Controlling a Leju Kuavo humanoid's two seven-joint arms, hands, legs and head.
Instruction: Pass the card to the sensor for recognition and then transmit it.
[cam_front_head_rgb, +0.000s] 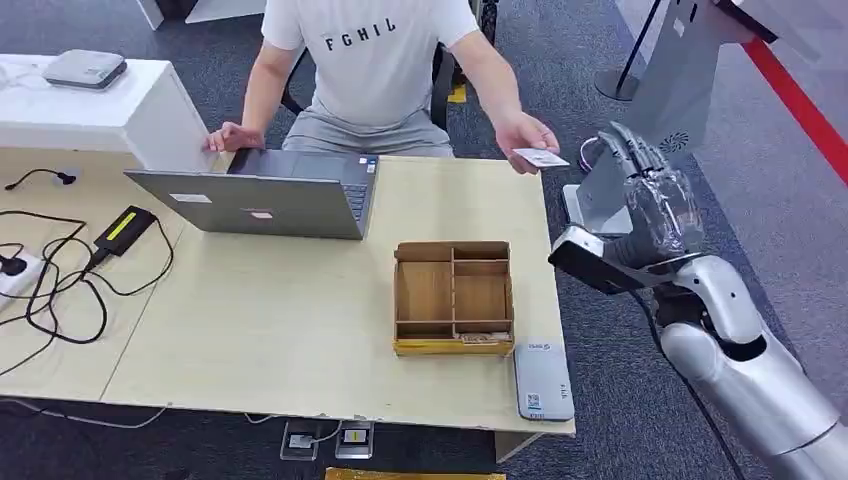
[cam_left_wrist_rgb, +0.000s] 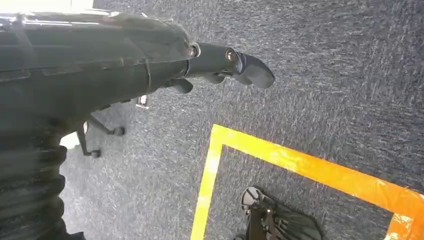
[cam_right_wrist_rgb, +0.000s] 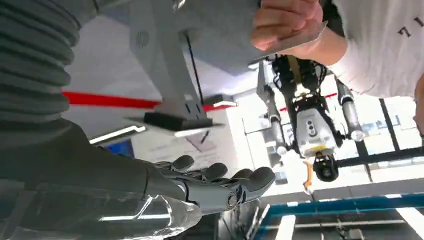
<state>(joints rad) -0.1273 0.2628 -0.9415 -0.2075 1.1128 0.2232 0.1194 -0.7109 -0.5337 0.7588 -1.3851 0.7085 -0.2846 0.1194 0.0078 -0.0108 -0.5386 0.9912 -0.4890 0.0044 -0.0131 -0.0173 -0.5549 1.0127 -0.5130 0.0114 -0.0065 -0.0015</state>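
Observation:
A person seated behind the table holds out a white card (cam_front_head_rgb: 541, 157) past the table's far right corner. My right hand (cam_front_head_rgb: 645, 195) is raised just to the right of the card, fingers stretched out and apart, holding nothing and not touching it. In the right wrist view the card (cam_right_wrist_rgb: 305, 36) sits in the person's fingers, well apart from my open hand (cam_right_wrist_rgb: 215, 186). A flat grey sensor (cam_front_head_rgb: 543, 380) lies at the table's front right corner. My left hand (cam_left_wrist_rgb: 225, 62) hangs over the carpet, holding nothing.
A wooden compartment box (cam_front_head_rgb: 455, 297) stands just left of the sensor. An open laptop (cam_front_head_rgb: 270, 200) sits before the person, with cables (cam_front_head_rgb: 60, 270) and a power brick at the left. A grey stand (cam_front_head_rgb: 680, 80) rises behind my right hand. Yellow tape (cam_left_wrist_rgb: 300, 165) marks the floor.

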